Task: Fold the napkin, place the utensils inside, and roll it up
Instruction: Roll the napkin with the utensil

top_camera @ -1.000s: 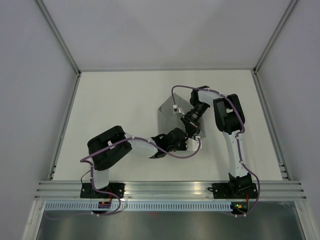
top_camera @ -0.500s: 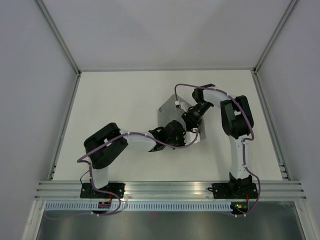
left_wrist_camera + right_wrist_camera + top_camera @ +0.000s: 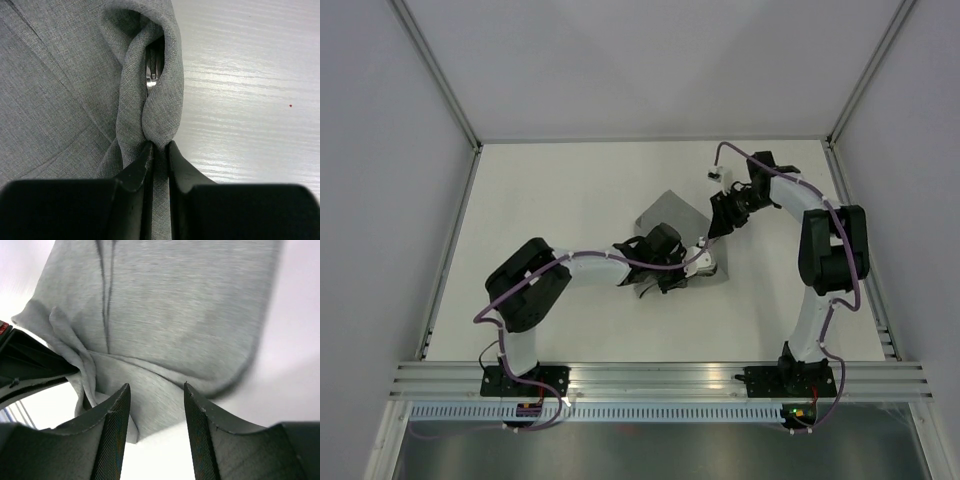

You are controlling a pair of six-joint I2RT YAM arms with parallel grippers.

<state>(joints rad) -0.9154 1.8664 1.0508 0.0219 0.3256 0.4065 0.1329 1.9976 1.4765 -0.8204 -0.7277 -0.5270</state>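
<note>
Left gripper [image 3: 159,146] pinched shut on the rolled edge of the napkin [image 3: 60,75]; right gripper [image 3: 155,390] open, nothing between its jaws.
Rolling step, judging by metal tines [image 3: 152,70] tucked inside the tube at 12 o'clock of the left jaws. Napkin just toward 1 o'clock of centre on the table [image 3: 550,200], right gripper near its 2 o'clock corner. Next, probably: regrip the roll's far end with the right, then turn both ends toward the flat cloth, keeping the tines inside.
</note>
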